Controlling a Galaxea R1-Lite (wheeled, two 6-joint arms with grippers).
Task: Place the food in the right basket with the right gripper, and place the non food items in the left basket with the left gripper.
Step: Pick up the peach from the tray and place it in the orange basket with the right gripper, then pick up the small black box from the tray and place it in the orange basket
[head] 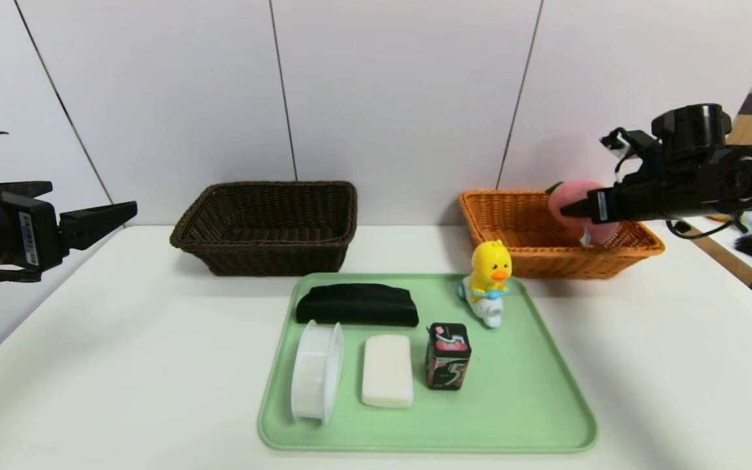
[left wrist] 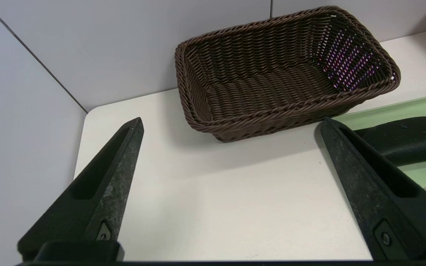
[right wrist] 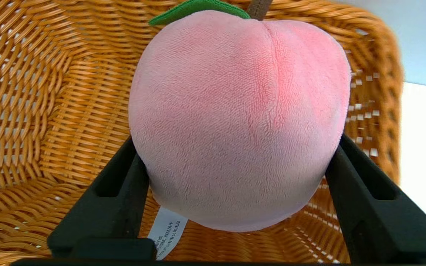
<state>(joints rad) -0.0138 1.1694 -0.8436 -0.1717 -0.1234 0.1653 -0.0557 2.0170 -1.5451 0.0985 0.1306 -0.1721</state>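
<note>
The plush peach [right wrist: 239, 118] sits between the fingers of the right hand [right wrist: 235, 192], held over the orange basket [head: 519, 251] at the far right of the surface [head: 121, 365] — the fingers are opening to release it. Doing this step well means lowering it inside the rim, then spreading the fingers fully so the fabric and its tag do not snag. The left hand [left wrist: 231, 177] hangs released at the far left, near the dark basket [left wrist: 235, 122]. On the green tray [head: 546, 405] wait the black canister [head: 448, 357], duck toy [head: 489, 277], soap bar [head: 387, 370], ribbed container [head: 316, 372] and pouch [head: 356, 305] — all untouched.
</note>
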